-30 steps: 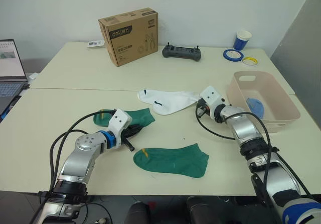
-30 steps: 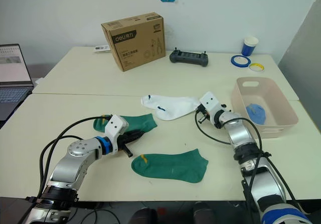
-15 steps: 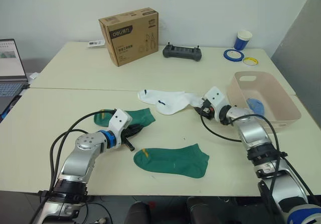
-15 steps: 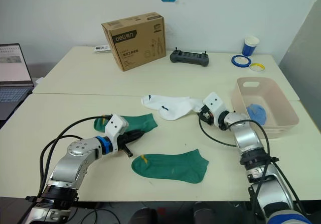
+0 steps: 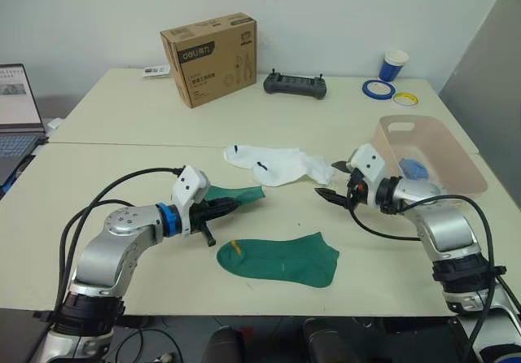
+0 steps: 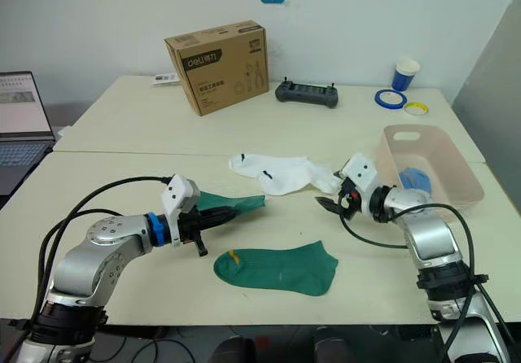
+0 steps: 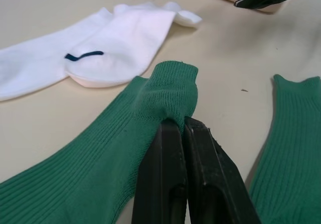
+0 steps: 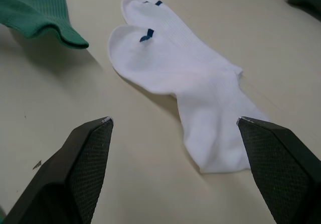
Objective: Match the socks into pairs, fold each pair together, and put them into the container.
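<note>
Two green socks stayed unpaired as the left tool [image 7: 184,128], clamped on the cuff of one [image 5: 237,195], lifted it off the tabletop [image 5: 98,184] where it had lain a second earlier; its mate [image 5: 278,259] lay flat just beside that tool. The right tool [image 8: 175,128], jaws now wide, had let go of the white socks [image 5: 273,164] and drawn back, leaving them ahead of its tips. Behind it, the tub [image 5: 456,161] held a blue bundle [image 5: 413,170], likely the first folded pair.
</note>
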`<state>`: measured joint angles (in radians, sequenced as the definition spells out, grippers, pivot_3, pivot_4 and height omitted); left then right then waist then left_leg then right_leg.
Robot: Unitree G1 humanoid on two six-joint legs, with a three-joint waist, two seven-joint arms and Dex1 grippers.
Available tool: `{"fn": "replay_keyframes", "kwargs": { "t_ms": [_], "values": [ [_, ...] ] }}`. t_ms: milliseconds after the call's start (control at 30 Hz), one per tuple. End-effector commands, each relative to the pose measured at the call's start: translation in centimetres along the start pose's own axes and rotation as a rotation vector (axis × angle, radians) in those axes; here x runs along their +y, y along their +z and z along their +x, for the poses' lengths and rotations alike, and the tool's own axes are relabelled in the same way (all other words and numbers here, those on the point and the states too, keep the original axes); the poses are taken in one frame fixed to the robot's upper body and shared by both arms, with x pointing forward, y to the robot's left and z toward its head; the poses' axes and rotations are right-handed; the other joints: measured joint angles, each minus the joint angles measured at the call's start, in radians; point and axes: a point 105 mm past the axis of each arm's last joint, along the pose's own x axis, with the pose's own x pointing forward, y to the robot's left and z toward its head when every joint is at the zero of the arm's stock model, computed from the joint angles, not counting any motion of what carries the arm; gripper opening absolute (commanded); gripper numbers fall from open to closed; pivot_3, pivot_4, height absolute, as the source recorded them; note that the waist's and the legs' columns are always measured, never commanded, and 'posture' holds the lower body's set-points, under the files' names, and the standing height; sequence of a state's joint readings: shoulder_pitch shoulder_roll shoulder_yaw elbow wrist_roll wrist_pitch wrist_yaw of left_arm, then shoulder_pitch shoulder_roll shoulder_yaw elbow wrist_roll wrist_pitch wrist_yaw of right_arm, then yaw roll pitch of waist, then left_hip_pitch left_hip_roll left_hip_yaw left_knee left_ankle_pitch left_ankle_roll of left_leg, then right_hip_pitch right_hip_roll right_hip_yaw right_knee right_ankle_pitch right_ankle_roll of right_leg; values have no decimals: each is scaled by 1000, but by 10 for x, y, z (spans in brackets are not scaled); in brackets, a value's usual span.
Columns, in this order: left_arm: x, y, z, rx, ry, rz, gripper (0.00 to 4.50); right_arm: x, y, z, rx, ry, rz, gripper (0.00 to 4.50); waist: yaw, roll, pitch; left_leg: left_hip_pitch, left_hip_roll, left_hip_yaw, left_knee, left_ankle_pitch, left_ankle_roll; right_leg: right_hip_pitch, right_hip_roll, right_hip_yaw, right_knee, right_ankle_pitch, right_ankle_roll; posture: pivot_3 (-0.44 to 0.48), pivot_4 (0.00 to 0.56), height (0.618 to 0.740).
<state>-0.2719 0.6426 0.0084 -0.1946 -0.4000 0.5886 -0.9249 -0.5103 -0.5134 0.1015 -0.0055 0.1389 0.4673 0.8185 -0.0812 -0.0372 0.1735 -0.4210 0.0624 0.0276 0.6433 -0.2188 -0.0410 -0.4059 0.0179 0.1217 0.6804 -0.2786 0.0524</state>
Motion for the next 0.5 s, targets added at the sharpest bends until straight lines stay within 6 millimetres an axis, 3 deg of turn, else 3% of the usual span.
{"fn": "replay_keyframes", "kwargs": {
  "t_ms": [33, 267, 467, 500],
  "values": [
    [-17, 26, 18, -42, -87, 63, 0, -5, 14, -8, -46, -12, 13, 4244, 0, 0, 0, 0, 0, 0, 0, 0, 0, 0, 0, 0, 0, 0, 0, 0, 150, 740],
    [-53, 28, 51, -41, -193, 1, 0, -9, 9, -20, -27, 2, 126, 4244, 8, 0, 0, -1, -1, -1, -1, 0, 0, 0, 0, 0, 0, 0, -1, 0, 150, 740],
    [-76, 26, 87, -58, -243, 24, 0, -16, -9, -30, 52, -32, 168, 4244, 10, 0, 0, -1, -1, -2, 0, 0, 0, 0, 1, 0, 0, 0, 0, 0, 150, 740],
    [-77, 26, 90, -64, -239, 29, 220, -17, -12, -31, 65, -37, 175, 4276, 12, 0, 0, -1, -1, -2, 0, 0, 0, 1, 1, 0, 0, 0, 0, 0, 150, 740]
  ]
}}
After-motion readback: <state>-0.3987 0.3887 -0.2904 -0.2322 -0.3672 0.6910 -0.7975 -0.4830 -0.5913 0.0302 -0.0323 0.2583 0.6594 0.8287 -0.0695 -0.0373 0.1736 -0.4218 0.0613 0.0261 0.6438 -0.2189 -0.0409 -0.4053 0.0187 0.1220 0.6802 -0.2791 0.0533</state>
